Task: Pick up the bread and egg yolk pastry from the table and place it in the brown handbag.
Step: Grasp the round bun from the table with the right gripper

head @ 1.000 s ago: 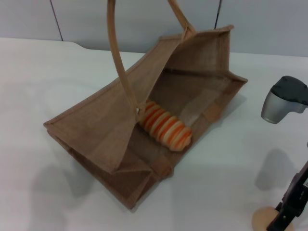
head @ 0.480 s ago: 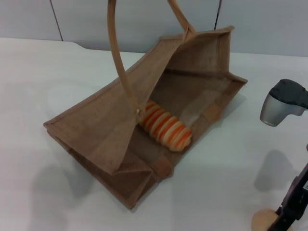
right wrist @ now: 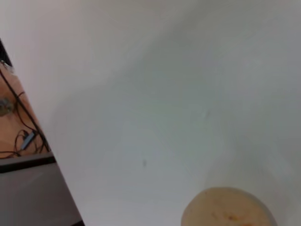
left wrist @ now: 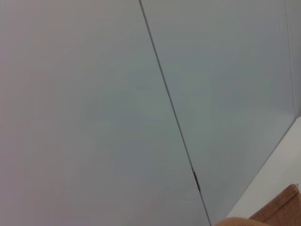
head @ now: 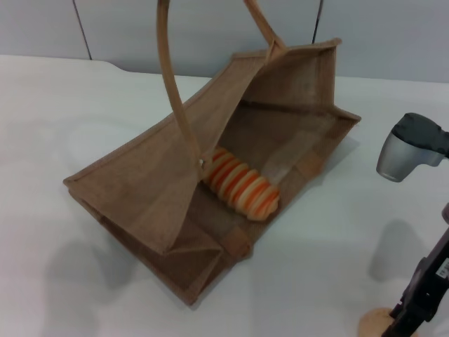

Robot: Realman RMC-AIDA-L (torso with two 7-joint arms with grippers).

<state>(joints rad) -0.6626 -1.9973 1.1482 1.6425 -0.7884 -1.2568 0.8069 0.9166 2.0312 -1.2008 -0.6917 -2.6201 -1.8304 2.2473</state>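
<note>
The brown handbag lies tipped open on the white table, its two tan handles rising out of the top of the head view. The bread, a striped orange and tan loaf, lies inside the bag near its mouth. At the head view's lower right edge the egg yolk pastry is held in my right gripper, dark and partly cut off. The right wrist view shows the pastry close below, held over the table. A corner of the bag shows in the left wrist view. My left gripper is out of view.
The grey housing of my right arm hangs above the table to the right of the bag. A pale panelled wall runs behind the table. The table edge, with cables on the floor beyond it, shows in the right wrist view.
My right arm has shifted slightly sideways. The pastry now sits a little further left and lower in the head view. Bag and bread have not moved.
</note>
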